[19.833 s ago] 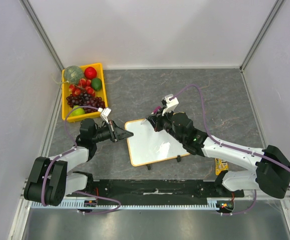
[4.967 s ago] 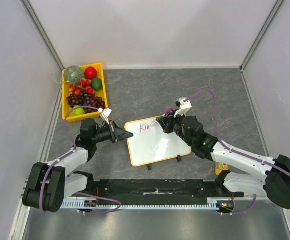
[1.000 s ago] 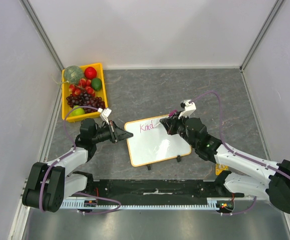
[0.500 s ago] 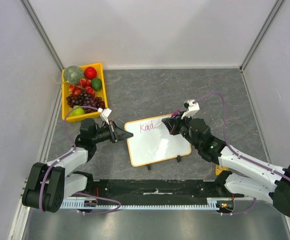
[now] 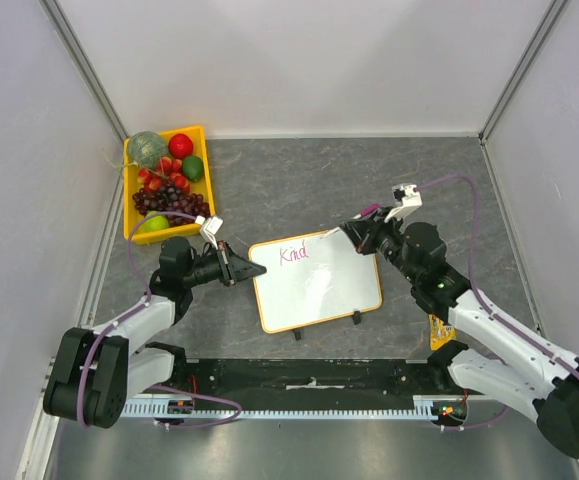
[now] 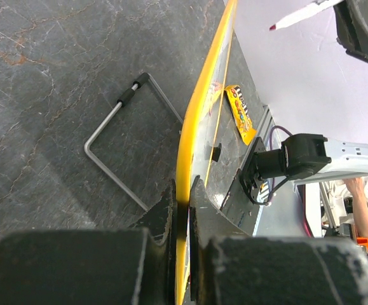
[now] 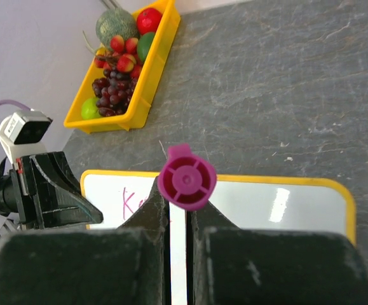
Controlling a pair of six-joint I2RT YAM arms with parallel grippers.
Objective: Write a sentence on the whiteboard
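Plainly the whiteboard (image 5: 316, 282) is a light, thin, stiff panel with a slick face, so I judge it will skate or pivot on the stone-patterned surface under any sideways push from a pen. The sound place to take it is the frame, never the writing face, where fresh ink would likely smear. The left pincer (image 5: 241, 268) does just that: its jaws are pinched narrow on the orange-tan frame at the board's left end, seen edge-on in the left wrist view (image 6: 182, 190). The board sits near the middle of the surface, closer to the near edge than the far one, slightly askew, with two small black clips on its near long edge. It is white with rounded corners. Of the sentence (image 5: 293, 254) only "Kind" shows, in thin pink-magenta strokes by the board's far left corner, with most of the face blank. The right pincer (image 5: 361, 232) is clamped tight on a slim marker (image 7: 187, 181) with a magenta end, gripped across its barrel. That barrel is round and light and could twist if pressed hard. Its tip points at the board's far edge, right of the written letters; whether it touches I cannot tell. A yellow fruit tray (image 5: 207, 170) stands by the far left corner of the surface, well apart.
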